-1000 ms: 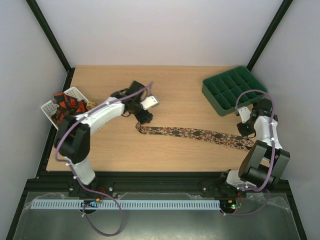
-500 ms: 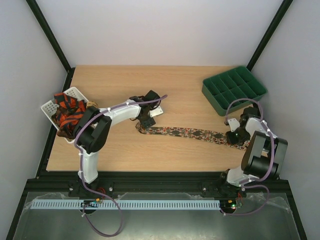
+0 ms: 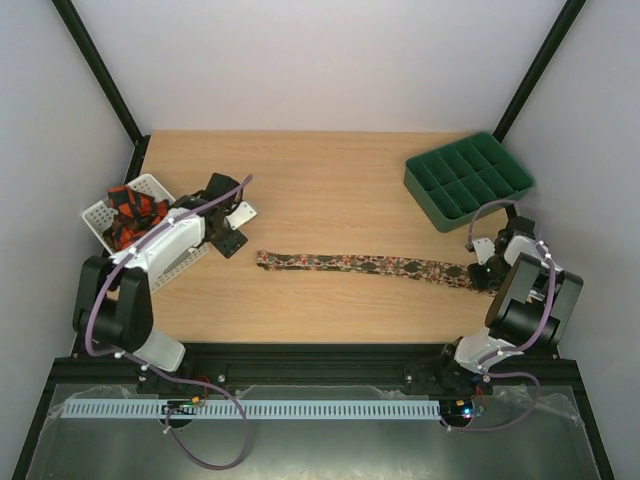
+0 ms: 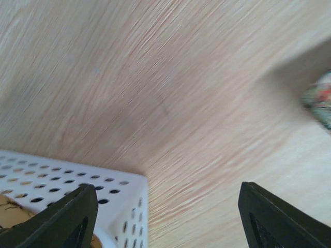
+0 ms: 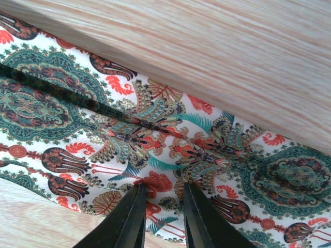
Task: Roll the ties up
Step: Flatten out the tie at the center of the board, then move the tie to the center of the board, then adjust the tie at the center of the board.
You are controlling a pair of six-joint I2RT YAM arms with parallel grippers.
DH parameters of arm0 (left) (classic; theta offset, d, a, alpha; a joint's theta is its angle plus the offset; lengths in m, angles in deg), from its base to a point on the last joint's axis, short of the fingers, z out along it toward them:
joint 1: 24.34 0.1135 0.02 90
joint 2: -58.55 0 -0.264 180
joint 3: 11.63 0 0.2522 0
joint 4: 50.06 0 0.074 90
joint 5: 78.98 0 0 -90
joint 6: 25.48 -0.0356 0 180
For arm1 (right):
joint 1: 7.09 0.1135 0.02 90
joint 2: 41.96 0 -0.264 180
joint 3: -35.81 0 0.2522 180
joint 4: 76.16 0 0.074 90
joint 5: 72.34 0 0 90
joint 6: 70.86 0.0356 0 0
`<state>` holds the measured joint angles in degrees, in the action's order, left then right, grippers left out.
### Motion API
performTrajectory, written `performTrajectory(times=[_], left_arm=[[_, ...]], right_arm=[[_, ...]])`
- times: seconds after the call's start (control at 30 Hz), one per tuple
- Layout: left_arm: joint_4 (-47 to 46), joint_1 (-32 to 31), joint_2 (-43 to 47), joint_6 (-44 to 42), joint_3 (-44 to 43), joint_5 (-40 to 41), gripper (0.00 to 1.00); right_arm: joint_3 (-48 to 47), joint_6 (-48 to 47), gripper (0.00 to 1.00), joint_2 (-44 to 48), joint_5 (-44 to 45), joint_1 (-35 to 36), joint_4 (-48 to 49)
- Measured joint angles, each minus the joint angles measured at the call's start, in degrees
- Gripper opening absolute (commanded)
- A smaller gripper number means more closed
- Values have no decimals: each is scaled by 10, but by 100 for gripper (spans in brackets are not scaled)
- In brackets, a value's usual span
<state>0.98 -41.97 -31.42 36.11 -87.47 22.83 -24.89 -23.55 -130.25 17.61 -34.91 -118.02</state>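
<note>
The floral-print tie (image 3: 370,265) lies flat and stretched out on the wooden table (image 3: 330,180), its wide end directly under the right gripper (image 3: 487,270) and its narrow end close beside the left gripper (image 3: 228,228), just to its right. In the right wrist view the right gripper (image 5: 163,188) is nearly closed, its two black fingers (image 5: 129,217) pressed down onto the patterned fabric (image 5: 77,103) with a slim pinch of cloth between the tips. The left gripper (image 4: 165,227) hangs released, jaws wide apart, over bare wood with nothing between them; the corner of the white perforated basket (image 4: 77,175) sits just below its one finger. That basket (image 3: 100,215) holds a heap of red-orange and black ties (image 3: 135,212). A green compartment tray (image 3: 420,185) stands just beyond the right gripper.
</note>
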Motion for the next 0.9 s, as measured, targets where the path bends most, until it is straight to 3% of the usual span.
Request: performTrajectory(times=[0.13,0.37,0.63,0.9], left_arm=[[19,2,45,-12,-2,-97,80],[29,-47,21,2,-40,-246,81],[30,-75,11,8,-45,-318,84],[15,-136,-24,-11,-56,-331,79]], right_arm=[[-17,-26,23,-12,10,-15,-1],[-43,-110,22,-38,37,-60,16],[-134,-171,28,-73,47,-104,27],[-150,-139,27,8,-41,-66,-52]])
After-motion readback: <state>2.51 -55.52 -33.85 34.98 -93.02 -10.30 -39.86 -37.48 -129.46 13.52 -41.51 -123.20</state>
